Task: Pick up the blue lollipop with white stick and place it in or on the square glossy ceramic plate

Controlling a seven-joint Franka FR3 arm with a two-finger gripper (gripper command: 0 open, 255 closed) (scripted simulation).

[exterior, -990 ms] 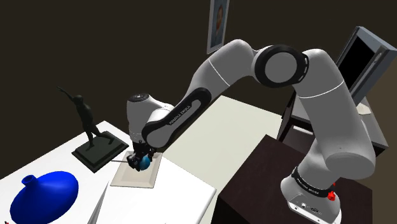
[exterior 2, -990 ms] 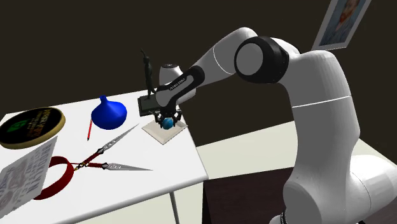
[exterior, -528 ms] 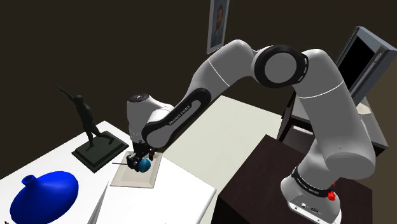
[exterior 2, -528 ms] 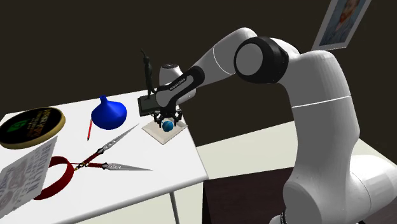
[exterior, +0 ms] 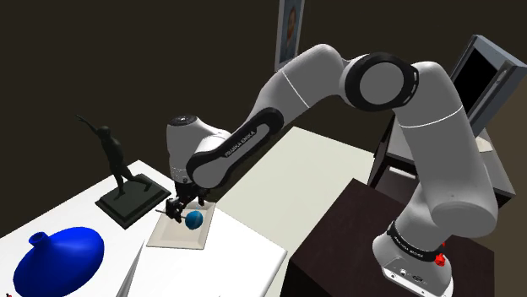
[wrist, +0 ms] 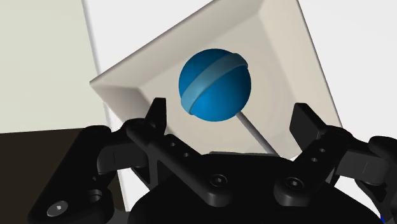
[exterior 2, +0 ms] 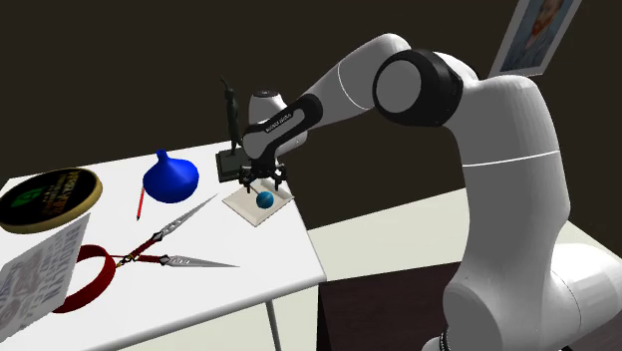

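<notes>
Lifted clear, end effector (wrist: 230,114) hangs open above lollipop (wrist: 214,84) resting within the plate (wrist: 280,57).

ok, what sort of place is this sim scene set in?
Likely a living room or study in a home: a framed portrait hangs on the dark wall, and a white table carries a dark figurine and a blue vase, decor rather than lab gear.

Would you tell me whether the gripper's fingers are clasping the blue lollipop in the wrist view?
No, the fingers stand open, apart from the lollipop, which lies on the square plate.
</notes>
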